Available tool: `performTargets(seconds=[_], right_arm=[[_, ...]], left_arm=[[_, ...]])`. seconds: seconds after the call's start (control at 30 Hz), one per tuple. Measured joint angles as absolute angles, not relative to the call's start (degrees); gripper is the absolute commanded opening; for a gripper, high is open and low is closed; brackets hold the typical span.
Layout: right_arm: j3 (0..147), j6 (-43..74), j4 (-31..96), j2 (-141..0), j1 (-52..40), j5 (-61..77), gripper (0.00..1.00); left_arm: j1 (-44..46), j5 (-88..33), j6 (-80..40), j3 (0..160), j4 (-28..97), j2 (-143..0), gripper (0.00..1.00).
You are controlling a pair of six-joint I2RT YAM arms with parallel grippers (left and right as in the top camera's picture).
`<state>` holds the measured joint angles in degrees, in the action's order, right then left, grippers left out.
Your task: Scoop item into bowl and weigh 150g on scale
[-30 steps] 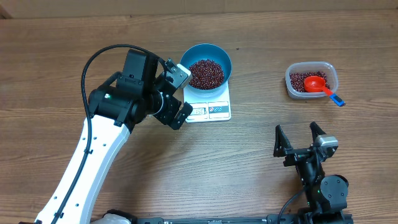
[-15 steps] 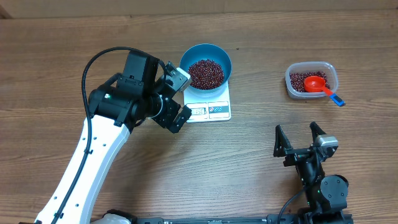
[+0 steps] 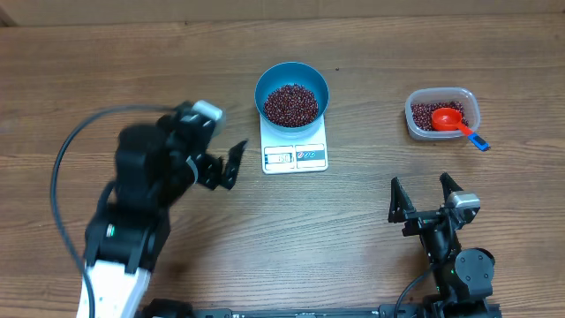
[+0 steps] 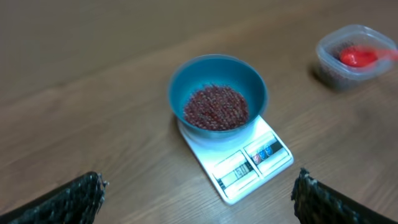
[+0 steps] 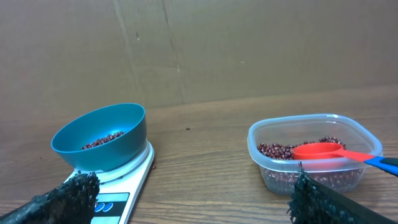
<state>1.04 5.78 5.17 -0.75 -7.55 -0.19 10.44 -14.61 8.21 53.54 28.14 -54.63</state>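
- Over on the left half of the table [image 3: 353, 238], got the left gripper [image 3: 225, 165] gaping wide with nothing between the jaws, aimed toward the scale [image 3: 295, 156] and moving just left of it, not touching.
- Comes out smeared in the overhead view, arm included, so can't make out the joints, only a dark looping cable [image 3: 75, 150] and a white lower link.
- From the left wrist camera: just two black fingertips [image 4: 74, 200] in the bottom corners, with the bowl [image 3: 262, 87] and scale framed between them.
- Down by the near edge on the right, got the right gripper [image 3: 421, 189] spread wide too, holding nothing, pointing toward the far side with the arm tucked low behind it.
- Count-wise: two arms, one scale, one bowl, one clear plastic tub [image 3: 475, 106], one red scoop [image 3: 448, 119], two lots of beans [image 3: 292, 104].
- Sitting on the far end of the flat white scale: round, deep, bright blue bowl, with the display and buttons showing along the near edge. Digits too small to read.
- Inside the bowl: loose maroon heap of tiny red-brown beans, covering the bottom, below the rim.
- Off to the right, well apart from the scale: tub holding a smaller batch of beans, scoop lying in it, blue-tipped handle poking out over the rim.
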Motion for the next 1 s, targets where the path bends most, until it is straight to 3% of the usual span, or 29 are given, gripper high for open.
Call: performTargets(seconds=[0.3,0.57,1.0], right_arm=[[1.04,5.80,5.15,-0.75,-7.55,-0.19,1.00],[1.04,5.78,5.13,-0.73,-7.55,-0.16,1.00],[1.04,5.78,5.15,-0.75,-7.53,-0.19,1.00]], left_arm=[[3.20,-15.03,4.23,31.62,15.51,-33.56,1.00],[2.20,-13.17,2.00,14.81,2.31,-16.93,0.99],[2.20,-7.07,0.60,0.95,1.39,-0.99,1.00]])
